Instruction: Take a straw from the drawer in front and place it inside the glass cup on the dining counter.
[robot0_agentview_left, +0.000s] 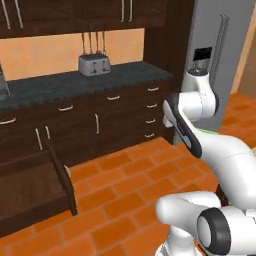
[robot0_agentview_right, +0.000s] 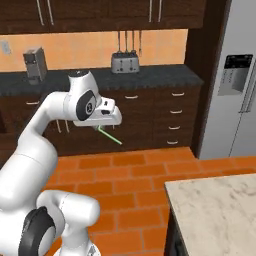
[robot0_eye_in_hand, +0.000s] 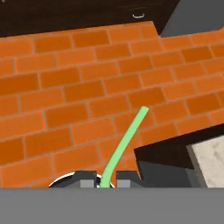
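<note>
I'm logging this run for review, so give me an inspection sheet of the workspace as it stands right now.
Surface: beige veined marble dining counter, corner in view, nothing seen on that part.
Job's things: thin light green straw held in the pincer, slanting out over the orange brick floor; dark brown wood drawer pulled open at lower left; glass cup: nothing seen.
Clutter: silver toaster and a grey appliance on the black speckled counter.
Grippers: pincer shut on the straw, raised above the floor.
Cables: nothing seen.
Surroundings: dark cabinets, grey refrigerator at right.
</note>
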